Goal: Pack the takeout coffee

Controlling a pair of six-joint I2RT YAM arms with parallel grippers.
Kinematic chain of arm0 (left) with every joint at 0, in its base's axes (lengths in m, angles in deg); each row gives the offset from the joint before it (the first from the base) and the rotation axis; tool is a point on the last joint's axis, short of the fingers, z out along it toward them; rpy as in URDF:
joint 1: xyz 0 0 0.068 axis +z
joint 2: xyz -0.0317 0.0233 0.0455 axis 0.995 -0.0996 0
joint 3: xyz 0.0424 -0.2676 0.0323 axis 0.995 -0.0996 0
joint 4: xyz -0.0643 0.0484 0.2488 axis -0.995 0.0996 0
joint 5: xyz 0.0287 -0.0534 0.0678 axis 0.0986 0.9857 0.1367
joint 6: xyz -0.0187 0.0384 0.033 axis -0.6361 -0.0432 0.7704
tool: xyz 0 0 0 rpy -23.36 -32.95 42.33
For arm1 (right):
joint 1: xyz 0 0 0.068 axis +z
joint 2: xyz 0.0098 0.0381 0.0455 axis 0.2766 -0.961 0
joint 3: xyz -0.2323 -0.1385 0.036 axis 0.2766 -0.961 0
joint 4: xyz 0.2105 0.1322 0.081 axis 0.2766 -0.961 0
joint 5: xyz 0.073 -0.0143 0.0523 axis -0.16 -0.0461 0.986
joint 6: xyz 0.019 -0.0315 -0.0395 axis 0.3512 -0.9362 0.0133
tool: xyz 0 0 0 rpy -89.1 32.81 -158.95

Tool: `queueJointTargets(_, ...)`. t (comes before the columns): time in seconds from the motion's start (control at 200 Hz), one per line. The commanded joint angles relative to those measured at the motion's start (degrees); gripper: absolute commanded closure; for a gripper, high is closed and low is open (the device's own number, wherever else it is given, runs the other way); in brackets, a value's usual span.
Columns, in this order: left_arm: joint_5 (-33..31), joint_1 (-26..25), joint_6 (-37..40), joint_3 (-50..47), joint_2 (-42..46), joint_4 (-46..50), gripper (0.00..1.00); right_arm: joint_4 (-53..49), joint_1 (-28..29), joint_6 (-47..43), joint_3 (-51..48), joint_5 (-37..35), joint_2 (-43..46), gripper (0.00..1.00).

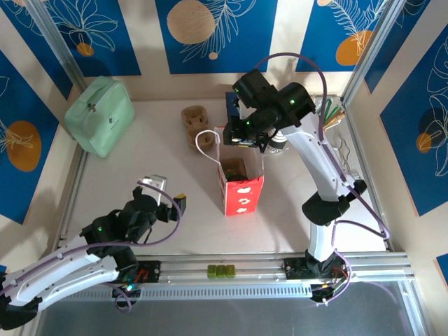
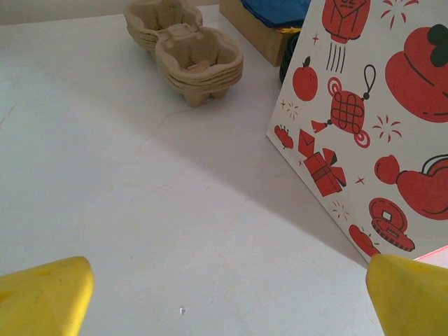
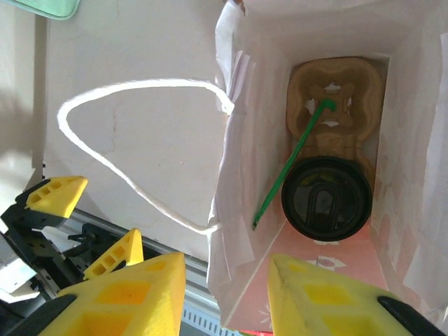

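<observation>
White table, blue flower walls: the coffee is sitting in the bag and the right claw is hanging over it.

Inside the red and white paper bag (image 1: 241,196), the takeout coffee (image 3: 326,199) is sitting in the cardboard cup tray (image 3: 336,87), at the tray's 6 o'clock end. A green stick (image 3: 294,161) is lying just beside it at 10 o'clock. The right claw (image 3: 224,269) is hanging above the bag mouth, fingers parted, holding nothing. The left claw (image 2: 224,297) is waiting wide open and empty at 8 o'clock from the bag. I think packing is nearly done. Next, the right claw needs lifting straight up, missing the white string handle (image 3: 147,83).
</observation>
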Motion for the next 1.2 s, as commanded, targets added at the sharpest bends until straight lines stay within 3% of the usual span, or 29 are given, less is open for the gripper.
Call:
queueJointTargets(0.0, -0.2, 0.2, -0.8, 0.7, 1.2, 0.9, 0.01, 1.1, -1.1, -1.5, -1.4, 2.1, 5.0, 0.63)
queueJointTargets(0.32, 3.5, 0.2, -0.6, 4.7, 0.4, 0.5, 0.01, 9.2, -5.7, -4.7, -8.6, -5.8, 14.0, 0.58)
queueJointTargets(0.53, 7.0, 0.2, 0.5, 9.7, -2.9, 0.2, 0.01, 19.2, -13.3, -8.3, -17.9, -7.6, 19.1, 0.50)
queueJointTargets(0.785, 7.6, 0.2, 1.3, 15.5, -6.9, 0.8, 0.01, 22.8, -20.1, -12.1, -16.8, -8.4, 14.4, 0.45)
queueJointTargets(1.196, 6.9, 0.3, 2.7, 18.4, -10.5, -1.5, 0.01, 25.2, -22.0, -16.1, -9.2, -13.0, -1.9, 0.38)
